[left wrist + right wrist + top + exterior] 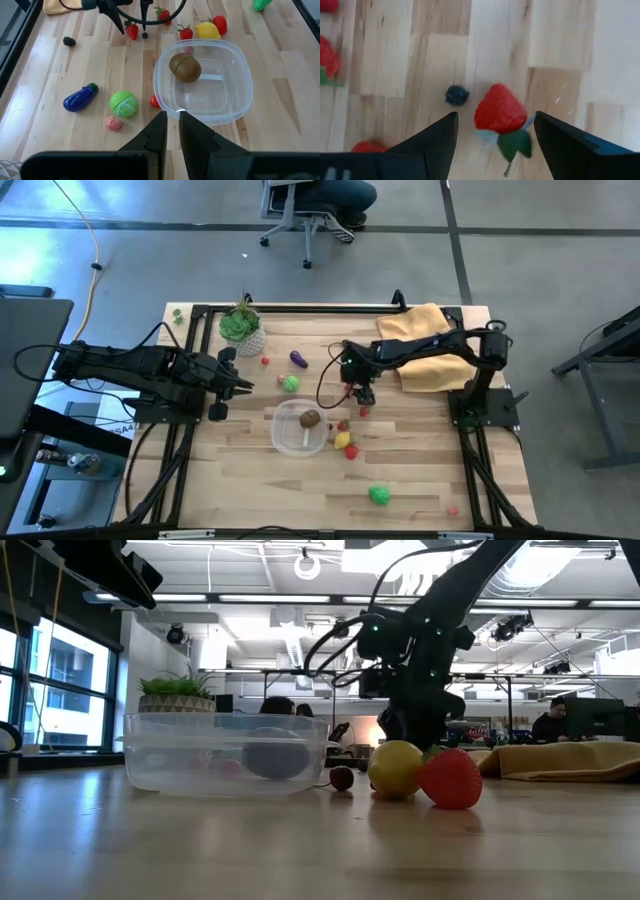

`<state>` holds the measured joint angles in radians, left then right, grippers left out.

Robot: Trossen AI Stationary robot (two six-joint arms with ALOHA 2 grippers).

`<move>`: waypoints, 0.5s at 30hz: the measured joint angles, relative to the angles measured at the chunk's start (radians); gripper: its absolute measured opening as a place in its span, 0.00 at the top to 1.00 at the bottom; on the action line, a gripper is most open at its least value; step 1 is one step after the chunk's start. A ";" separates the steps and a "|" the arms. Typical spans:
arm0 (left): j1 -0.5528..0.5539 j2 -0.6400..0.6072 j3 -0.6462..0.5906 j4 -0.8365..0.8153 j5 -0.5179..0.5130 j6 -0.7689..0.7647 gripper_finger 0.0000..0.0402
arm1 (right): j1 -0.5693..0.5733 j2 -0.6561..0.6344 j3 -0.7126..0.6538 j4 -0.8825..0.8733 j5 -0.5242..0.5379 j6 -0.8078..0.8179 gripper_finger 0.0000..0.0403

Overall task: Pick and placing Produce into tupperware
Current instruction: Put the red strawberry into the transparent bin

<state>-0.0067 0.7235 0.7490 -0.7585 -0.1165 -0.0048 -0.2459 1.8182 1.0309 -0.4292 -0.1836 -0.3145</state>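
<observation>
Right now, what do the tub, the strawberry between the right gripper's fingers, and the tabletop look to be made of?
Tub: clear, glossy plastic; the kiwi shows through it.
Strawberry: probably moulded plastic or rubber, smooth red with a flat green leaf.
Tabletop: pale wood planks with visible grain and joints.

A wooden slatted table [420, 470] carries the scene. At its eleven o'clock corner stands a green plant in a white pot [242, 328], upright. At about one o'clock a yellow cloth [425, 345] lies crumpled against the far edge. Beyond the table, at twelve o'clock, an office chair [315, 210] sits on the grey floor, and a yellow cable [92, 240] runs across the floor at ten o'clock. In the low view a person [556, 720] sits far back in the room.
</observation>
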 joint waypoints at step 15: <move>0.000 0.000 0.000 0.000 0.000 0.000 0.90 | 0.000 0.004 0.000 0.014 0.008 0.011 0.50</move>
<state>-0.0067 0.7235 0.7486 -0.7582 -0.1167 -0.0051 -0.2460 1.8217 1.0309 -0.4152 -0.1757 -0.3038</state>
